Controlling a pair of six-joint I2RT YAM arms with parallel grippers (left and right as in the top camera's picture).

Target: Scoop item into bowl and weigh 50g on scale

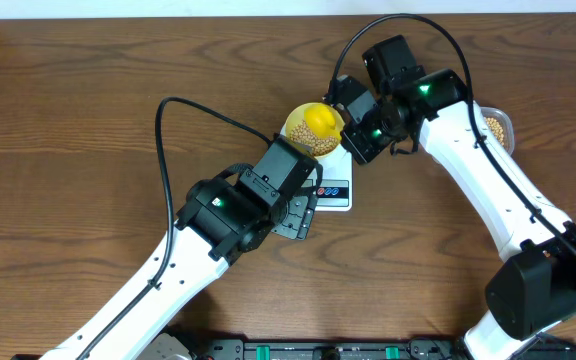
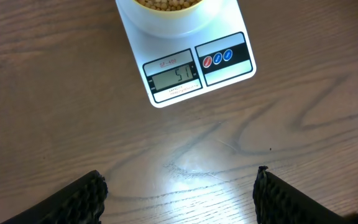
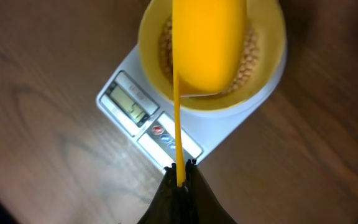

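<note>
The pale yellow-green bowl (image 3: 272, 68) sits on the white scale (image 2: 185, 68) and holds tan beans (image 3: 250, 59). The scale's display (image 2: 174, 78) reads 51. My right gripper (image 3: 182, 168) is shut on the handle of a yellow scoop (image 3: 207, 43), whose head hangs over the bowl. In the overhead view the scoop (image 1: 320, 120) covers only part of the bowl (image 1: 298, 128) on the scale (image 1: 334, 192). My left gripper (image 2: 179, 193) is open and empty above bare wood just in front of the scale's display edge.
A clear plastic tub of beans (image 1: 498, 127) stands at the right, partly hidden behind my right arm. The wooden table (image 1: 68, 150) stretches to the left. Both arms crowd the scale, the left one (image 1: 238, 200) just in front of it.
</note>
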